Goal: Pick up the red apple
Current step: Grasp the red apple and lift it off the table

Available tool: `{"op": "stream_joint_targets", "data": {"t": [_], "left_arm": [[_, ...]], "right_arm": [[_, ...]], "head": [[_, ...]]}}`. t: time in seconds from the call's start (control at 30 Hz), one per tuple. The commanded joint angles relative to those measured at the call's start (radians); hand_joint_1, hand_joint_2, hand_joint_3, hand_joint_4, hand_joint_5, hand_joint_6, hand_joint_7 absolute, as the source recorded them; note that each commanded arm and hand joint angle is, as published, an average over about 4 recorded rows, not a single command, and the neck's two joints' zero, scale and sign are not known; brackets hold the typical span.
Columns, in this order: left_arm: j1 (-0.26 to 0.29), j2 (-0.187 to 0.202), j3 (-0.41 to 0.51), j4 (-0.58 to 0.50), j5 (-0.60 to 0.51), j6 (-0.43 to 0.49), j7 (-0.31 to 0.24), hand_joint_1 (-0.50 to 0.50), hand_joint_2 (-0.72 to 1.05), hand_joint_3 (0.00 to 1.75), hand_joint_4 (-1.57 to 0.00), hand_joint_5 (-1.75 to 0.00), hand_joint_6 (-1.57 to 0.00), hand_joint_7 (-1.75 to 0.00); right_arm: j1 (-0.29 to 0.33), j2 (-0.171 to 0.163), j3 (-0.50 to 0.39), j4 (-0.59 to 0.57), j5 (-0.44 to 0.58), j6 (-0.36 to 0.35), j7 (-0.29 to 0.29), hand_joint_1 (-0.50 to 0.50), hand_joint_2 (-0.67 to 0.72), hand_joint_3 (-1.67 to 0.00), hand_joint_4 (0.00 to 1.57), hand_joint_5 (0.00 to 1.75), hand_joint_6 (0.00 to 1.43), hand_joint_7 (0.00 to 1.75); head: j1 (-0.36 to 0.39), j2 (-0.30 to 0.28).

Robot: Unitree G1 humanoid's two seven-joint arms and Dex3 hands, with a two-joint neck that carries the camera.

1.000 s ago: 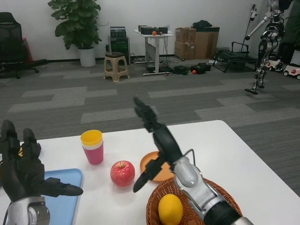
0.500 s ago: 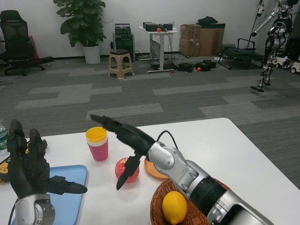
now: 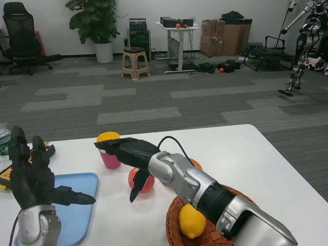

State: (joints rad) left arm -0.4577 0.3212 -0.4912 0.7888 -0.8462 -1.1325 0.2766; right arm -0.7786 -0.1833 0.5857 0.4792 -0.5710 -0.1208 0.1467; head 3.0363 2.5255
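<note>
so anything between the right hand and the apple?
Nothing visible. The right hand is spread over the red apple, a digit down its left side. The stacked cups sit just behind-left, not between.

I'm standing in a big open robotics lab or office floor.
Grey carpet tiles [image 3: 128, 97] run back to a white wall; I see a black office chair [image 3: 20, 31], a potted plant [image 3: 95, 23], a plastic stool [image 3: 135, 61], a desk with gear [image 3: 179, 33], stacked cardboard boxes [image 3: 225, 36], and what looks like another humanoid robot [image 3: 305, 41] far right.
</note>
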Motion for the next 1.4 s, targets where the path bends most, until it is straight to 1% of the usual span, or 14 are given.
{"op": "stream_joint_targets", "data": {"t": [0.03,0.1,0.2,0.3,0.43,0.5,0.57,0.63,0.7,0.83,0.93,1.17,1.3,1.4], "left_arm": [[0.010,0.009,0.003,0.010,-0.003,-0.001,0.003,-0.50,-0.72,0.09,0.00,0.00,0.00,0.00],[0.011,0.009,0.003,0.010,-0.003,-0.001,0.003,-0.50,-0.72,0.09,0.00,0.00,0.00,0.00],[0.011,0.009,0.003,0.010,-0.003,-0.001,0.003,-0.50,-0.72,0.09,0.00,0.00,0.00,0.00],[0.011,0.009,0.001,0.010,-0.004,-0.001,0.003,-0.50,-0.72,0.09,0.00,0.00,0.00,0.00],[0.011,0.009,-0.002,0.012,-0.004,0.000,0.003,-0.50,-0.72,0.09,0.00,0.00,0.00,0.00],[0.011,0.009,-0.003,0.012,-0.004,-0.001,0.003,-0.50,-0.72,0.09,0.00,0.00,0.00,0.00],[0.012,0.009,-0.003,0.012,-0.004,-0.001,0.003,-0.50,-0.72,0.09,0.00,0.00,0.00,0.00],[0.013,0.009,-0.003,0.012,-0.004,0.000,0.002,-0.50,-0.72,0.09,0.00,0.00,0.00,0.00],[0.013,0.009,-0.004,0.013,-0.006,0.000,0.001,-0.50,-0.72,0.09,0.00,0.00,0.00,0.00],[0.013,0.009,-0.008,0.016,-0.007,-0.001,0.003,-0.50,-0.72,0.09,0.00,0.00,0.00,0.00],[0.013,0.009,-0.010,0.018,-0.007,-0.001,0.003,-0.50,-0.72,0.09,0.00,0.00,0.00,0.00],[0.012,0.009,-0.013,0.020,-0.007,-0.001,0.003,-0.50,-0.72,0.09,0.00,0.00,0.00,0.00],[0.009,0.012,-0.017,0.022,-0.007,-0.001,0.003,-0.50,-0.72,0.09,0.00,0.00,0.00,0.00],[0.007,0.015,-0.021,0.024,-0.007,-0.001,0.003,-0.50,-0.72,0.09,0.00,0.00,0.00,0.00]], "right_arm": [[-0.032,-0.003,-0.003,-0.002,-0.030,0.016,0.007,-0.38,-0.41,0.00,0.00,0.00,0.00,0.14],[-0.028,-0.008,-0.010,-0.014,-0.050,0.023,0.015,-0.38,-0.43,0.00,0.00,0.00,0.00,0.14],[-0.026,-0.020,-0.014,-0.035,-0.084,0.057,0.037,-0.38,-0.48,0.00,0.00,0.00,0.00,0.14],[-0.025,-0.033,-0.011,-0.053,-0.119,0.082,0.050,-0.38,-0.48,0.00,0.00,0.00,0.00,0.14],[-0.025,-0.048,-0.001,-0.065,-0.156,0.106,0.063,-0.33,-0.48,0.00,0.00,0.00,0.00,0.14],[-0.026,-0.058,0.003,-0.069,-0.172,0.118,0.068,-0.33,-0.48,0.00,0.00,0.00,0.00,0.14],[-0.027,-0.066,0.003,-0.071,-0.184,0.122,0.070,-0.33,-0.48,0.00,0.00,0.00,0.00,0.14],[-0.027,-0.072,0.002,-0.071,-0.192,0.125,0.072,-0.33,-0.45,0.00,0.00,0.00,0.00,0.14],[-0.027,-0.075,0.002,-0.067,-0.197,0.126,0.075,-0.33,-0.41,0.00,0.00,0.00,0.00,0.14],[-0.027,-0.077,0.005,-0.047,-0.202,0.128,0.080,-0.33,-0.41,0.00,0.00,0.00,0.00,0.14],[-0.036,-0.077,0.020,-0.019,-0.206,0.132,0.084,-0.35,-0.41,0.00,0.00,0.00,0.00,0.14],[-0.064,-0.061,0.075,0.076,-0.201,0.136,0.085,-0.33,-0.41,0.00,0.00,0.00,0.00,0.14],[-0.087,-0.041,0.101,0.168,-0.194,0.133,0.083,-0.33,-0.41,0.00,0.00,0.00,0.00,0.14],[-0.113,-0.012,0.109,0.262,-0.194,0.126,0.071,-0.33,-0.41,0.00,0.00,0.00,0.00,0.14]], "head": [[0.003,-0.006],[0.004,-0.006],[0.004,-0.007],[0.003,-0.009],[-0.001,-0.013],[-0.003,-0.015],[-0.004,-0.016],[-0.005,-0.016],[-0.004,-0.016],[-0.009,-0.017],[-0.010,-0.017],[-0.012,-0.018],[-0.021,-0.020],[-0.033,-0.021]]}}
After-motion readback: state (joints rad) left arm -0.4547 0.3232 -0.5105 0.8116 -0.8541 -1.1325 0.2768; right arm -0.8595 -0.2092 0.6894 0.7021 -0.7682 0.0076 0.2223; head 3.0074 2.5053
